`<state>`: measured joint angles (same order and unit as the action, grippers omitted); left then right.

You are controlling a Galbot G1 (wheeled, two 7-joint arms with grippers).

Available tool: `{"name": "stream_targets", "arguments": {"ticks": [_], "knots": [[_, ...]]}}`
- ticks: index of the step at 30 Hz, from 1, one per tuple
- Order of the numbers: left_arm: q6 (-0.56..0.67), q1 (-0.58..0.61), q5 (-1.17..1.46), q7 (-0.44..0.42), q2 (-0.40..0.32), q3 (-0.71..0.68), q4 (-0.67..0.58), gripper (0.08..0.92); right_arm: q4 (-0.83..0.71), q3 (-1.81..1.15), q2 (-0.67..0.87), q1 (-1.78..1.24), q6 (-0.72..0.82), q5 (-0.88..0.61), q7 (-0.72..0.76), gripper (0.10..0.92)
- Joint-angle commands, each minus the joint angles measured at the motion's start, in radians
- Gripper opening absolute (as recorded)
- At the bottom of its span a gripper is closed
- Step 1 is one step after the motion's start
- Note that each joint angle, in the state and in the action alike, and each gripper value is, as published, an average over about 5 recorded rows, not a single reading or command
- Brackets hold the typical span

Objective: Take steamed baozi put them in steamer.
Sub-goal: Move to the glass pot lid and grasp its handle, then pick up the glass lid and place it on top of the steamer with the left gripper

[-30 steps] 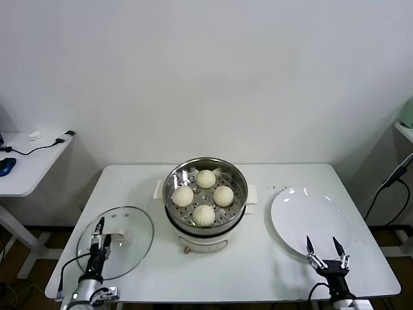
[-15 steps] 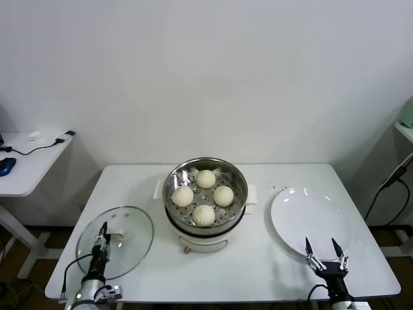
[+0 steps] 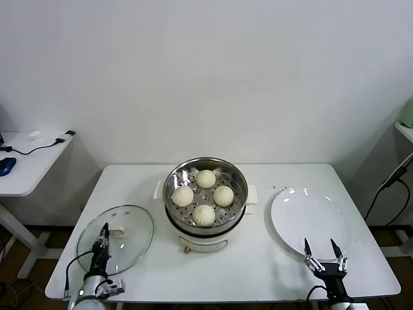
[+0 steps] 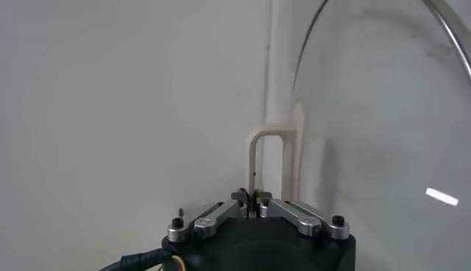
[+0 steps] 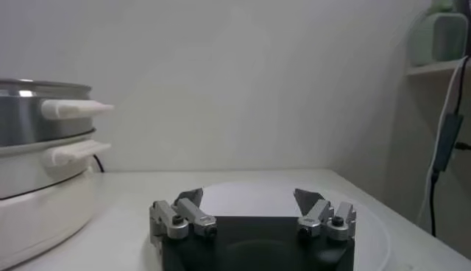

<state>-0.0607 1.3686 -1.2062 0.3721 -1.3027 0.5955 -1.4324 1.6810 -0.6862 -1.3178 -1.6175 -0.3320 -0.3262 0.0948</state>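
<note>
White surface [image 3: 271, 265] carries everything. Steamer [image 3: 205, 169] at centre on white pot; all four steamed baozi [image 3: 204, 215] sit inside, apart from one another, so loading looks complete. Plate [image 3: 310, 216] right of steamer, bare. Glass lid [image 3: 132, 236] left of steamer, flat on surface. Left end effector [image 3: 101, 239] over lid's near edge, pinched narrow, closing on lid's handle. Right end effector [image 3: 321, 249] at plate's near rim, spread wide, holding nothing. Judgement: lid still has to be lifted; lift straight.
</note>
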Motion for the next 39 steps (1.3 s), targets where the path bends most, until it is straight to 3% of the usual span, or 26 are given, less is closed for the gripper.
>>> {"name": "stream_targets", "arguments": {"ticks": [1,8,13,17,21,28,39], "knots": [[0.113,0.005,0.079,-0.041,0.003,0.059,-0.089,0.138,-0.004,-0.001,0.0,0.001,-0.003,0.002,0.001,0.823],[0.056,0.097,0.238,-0.217,0.148,0.115,-0.365,0.138,0.0,-0.011,0.006,0.004,-0.001,0.006,-0.005,0.823],[-0.121,0.11,0.364,-0.351,0.249,0.134,-0.538,0.138,0.007,-0.011,0.004,0.005,0.004,0.028,-0.02,0.823],[-0.262,0.072,0.354,-0.424,0.275,0.114,-0.68,0.138,0.017,-0.015,-0.005,0.008,0.024,0.069,-0.051,0.823],[-0.371,0.018,0.274,-0.48,0.267,0.013,-0.778,0.138,0.019,-0.022,-0.012,0.012,0.035,0.109,-0.075,0.823],[-0.542,-0.116,0.047,-0.537,0.215,-0.299,-0.779,0.138,0.017,-0.021,-0.018,0.012,0.033,0.124,-0.088,0.823],[-0.647,-0.209,-0.307,-0.684,0.02,-0.57,-0.721,0.138,0.0,-0.018,-0.026,0.014,0.014,0.123,-0.093,0.823]]}}
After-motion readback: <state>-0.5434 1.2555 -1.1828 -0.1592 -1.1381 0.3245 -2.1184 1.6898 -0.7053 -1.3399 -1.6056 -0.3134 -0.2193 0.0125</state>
